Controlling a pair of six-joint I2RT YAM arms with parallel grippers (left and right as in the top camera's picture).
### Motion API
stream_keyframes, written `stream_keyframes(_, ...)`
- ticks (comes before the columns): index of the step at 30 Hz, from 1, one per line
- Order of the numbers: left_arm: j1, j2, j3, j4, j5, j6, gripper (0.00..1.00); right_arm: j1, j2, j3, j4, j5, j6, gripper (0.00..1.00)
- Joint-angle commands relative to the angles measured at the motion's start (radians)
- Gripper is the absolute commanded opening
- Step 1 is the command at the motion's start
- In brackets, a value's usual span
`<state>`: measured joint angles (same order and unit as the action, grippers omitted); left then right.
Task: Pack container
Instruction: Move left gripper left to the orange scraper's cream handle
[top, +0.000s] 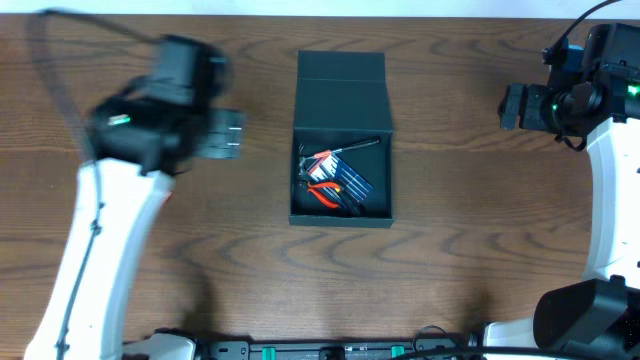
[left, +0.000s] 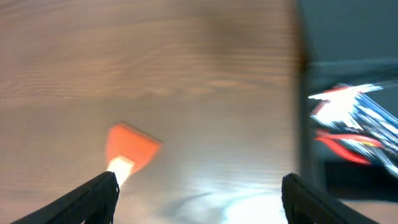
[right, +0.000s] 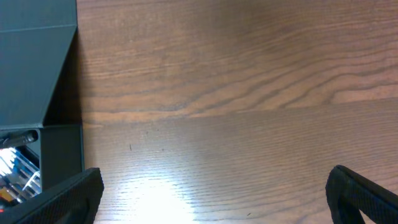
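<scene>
The left end effector hovers over the left half of the bench. Its fingers are spread wide with nothing between them. A blurred orange piece lies on the bench far below the fingers; they do not touch. The container sits mid-bench, its flap lid thrown back toward the far edge. It holds red-handled pliers and a blue-striped packet. Toward the far right corner, the right end effector is likewise spread wide and empty, well to the right of the container.
</scene>
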<state>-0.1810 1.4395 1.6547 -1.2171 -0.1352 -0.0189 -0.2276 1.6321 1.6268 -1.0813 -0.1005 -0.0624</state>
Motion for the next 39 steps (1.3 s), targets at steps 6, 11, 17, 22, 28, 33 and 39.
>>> stream_keyframes(6,0.283,-0.092,-0.145,-0.023,-0.034,0.132,0.83,-0.008,0.004,0.000,-0.003,-0.001,-0.014,0.99)
stream_keyframes(11,0.399,-0.099,-0.356,0.086,-0.030,0.220,0.86,-0.009,0.005,0.000,0.000,0.000,-0.034,0.99)
stream_keyframes(17,0.459,-0.086,-0.523,0.196,-0.030,0.406,0.96,-0.009,0.005,0.000,0.004,-0.001,-0.037,0.99)
stream_keyframes(22,0.502,-0.038,-0.591,0.248,0.074,0.457,0.97,-0.008,0.005,0.000,0.013,-0.001,-0.048,0.99)
stream_keyframes(28,0.530,0.059,-0.601,0.252,0.084,0.504,0.96,-0.009,0.005,0.000,0.014,0.000,-0.053,0.99)
stream_keyframes(33,0.531,0.090,-0.601,0.255,0.084,0.615,0.96,-0.008,0.005,0.000,0.013,0.017,-0.066,0.99)
stream_keyframes(39,0.588,0.109,-0.601,0.294,0.084,0.678,0.96,-0.009,0.005,0.000,0.008,0.051,-0.066,0.99)
